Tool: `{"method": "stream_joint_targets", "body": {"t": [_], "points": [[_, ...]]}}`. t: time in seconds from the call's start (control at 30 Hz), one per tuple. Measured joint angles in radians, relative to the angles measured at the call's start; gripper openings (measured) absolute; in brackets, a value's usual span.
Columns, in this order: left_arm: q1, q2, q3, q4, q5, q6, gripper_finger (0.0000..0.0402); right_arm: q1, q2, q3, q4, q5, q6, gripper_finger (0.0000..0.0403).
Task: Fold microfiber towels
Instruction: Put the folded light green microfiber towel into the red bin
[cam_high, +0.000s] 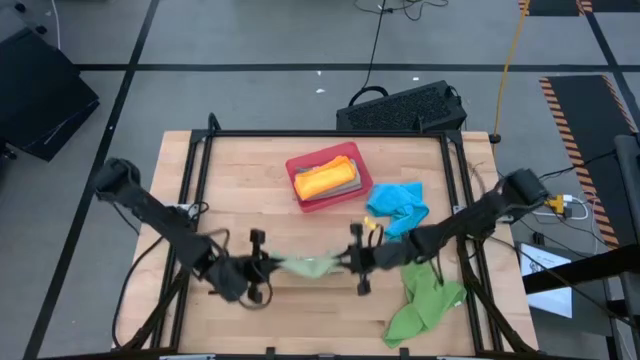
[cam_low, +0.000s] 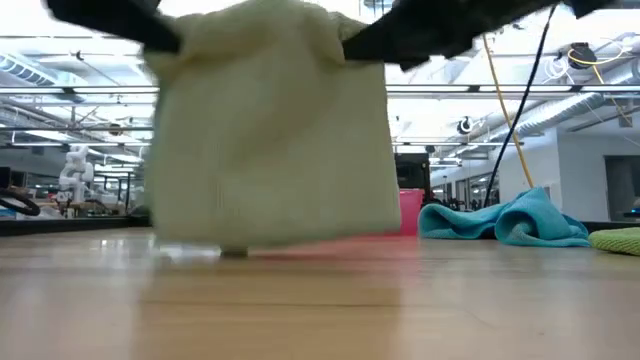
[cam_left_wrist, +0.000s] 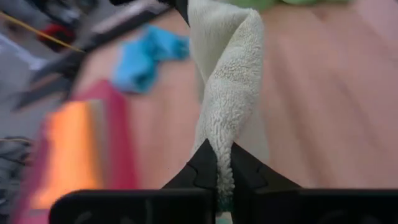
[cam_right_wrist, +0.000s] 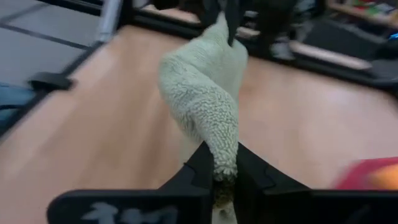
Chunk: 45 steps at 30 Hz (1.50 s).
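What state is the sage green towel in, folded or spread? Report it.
Neither: the sage green towel hangs lifted between the left gripper and right gripper, both shut on its top edge, its lower edge near the table.

Grey floor (cam_high: 250, 40) crossed by dark lines surrounds the wooden table (cam_high: 250, 170); beyond it, overhead pipes (cam_low: 560, 110) run under a bright ceiling.

In the low view, the hanging sage green towel (cam_low: 270, 130) covered most of the red tray (cam_low: 410, 212), and you saw only a sliver beside it. Both arms were cut off by that picture's top edge. In the left wrist view, the orange towel (cam_left_wrist: 68, 149) and bright blue towel (cam_left_wrist: 146, 56) were blurred. You couldn't tell what lay under the orange one in the tray.
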Motion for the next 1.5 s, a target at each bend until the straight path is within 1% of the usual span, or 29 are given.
{"method": "stream_joint_targets", "body": {"t": [0.13, 0.27, 0.33, 0.4, 0.47, 0.53, 0.6, 0.77, 0.93, 1.03, 1.13, 1.23, 1.33, 1.43, 1.5], "points": [[0.103, -0.12, 0.001, 0.0, -0.021, 0.128, 0.0008, -0.091, -0.135, 0.0, -0.067, 0.001, -0.094, 0.0021], [0.227, -0.204, 0.002, 0.0, 0.005, 0.226, 0.0019, -0.194, -0.25, 0.0, -0.137, -0.006, -0.206, 0.0019], [0.296, -0.236, 0.002, -0.001, 0.025, 0.272, 0.0016, -0.249, -0.298, 0.0, -0.167, -0.055, -0.268, 0.002], [0.367, -0.258, 0.002, 0.026, 0.061, 0.306, 0.0008, -0.312, -0.329, 0.0, -0.176, -0.131, -0.301, 0.002], [0.439, -0.261, 0.003, 0.077, 0.131, 0.349, 0.0008, -0.377, -0.346, 0.0, -0.175, -0.211, -0.32, 0.002], [0.504, -0.258, 0.003, 0.116, 0.19, 0.397, 0.0013, -0.444, -0.349, 0.0, -0.17, -0.256, -0.348, 0.002], [0.569, -0.243, 0.003, 0.177, 0.228, 0.44, 0.0016, -0.513, -0.348, 0.0, -0.174, -0.289, -0.363, 0.002], [0.728, -0.207, 0.003, 0.269, 0.31, 0.524, 0.0007, -0.68, -0.334, 0.0, -0.154, -0.419, -0.395, 0.002], [0.88, -0.169, 0.004, 0.328, 0.401, 0.547, 0.0018, -0.848, -0.334, 0.0, -0.144, -0.55, -0.426, 0.002], [0.954, -0.132, 0.004, 0.352, 0.49, 0.541, 0.0009, -0.939, -0.312, 0.001, -0.101, -0.66, -0.413, 0.002], [1.0, -0.086, 0.004, 0.367, 0.544, 0.483, 0.0009, -0.991, -0.264, 0.002, -0.058, -0.789, -0.377, 0.002], [1.005, -0.042, 0.004, 0.393, 0.549, 0.438, 0.0016, -1.011, -0.207, 0.002, -0.02, -0.863, -0.364, 0.002], [0.993, -0.009, 0.003, 0.422, 0.55, 0.395, 0.0011, -1.018, -0.167, 0.002, -0.005, -0.893, -0.363, 0.002], [0.975, 0.005, 0.003, 0.422, 0.513, 0.369, 0.0007, -1.018, -0.153, 0.002, -0.006, -0.896, -0.363, 0.002], [0.961, 0.005, 0.003, 0.422, 0.474, 0.359, 0.0012, -1.018, -0.147, 0.002, -0.001, -0.896, -0.375, 0.002]]}}
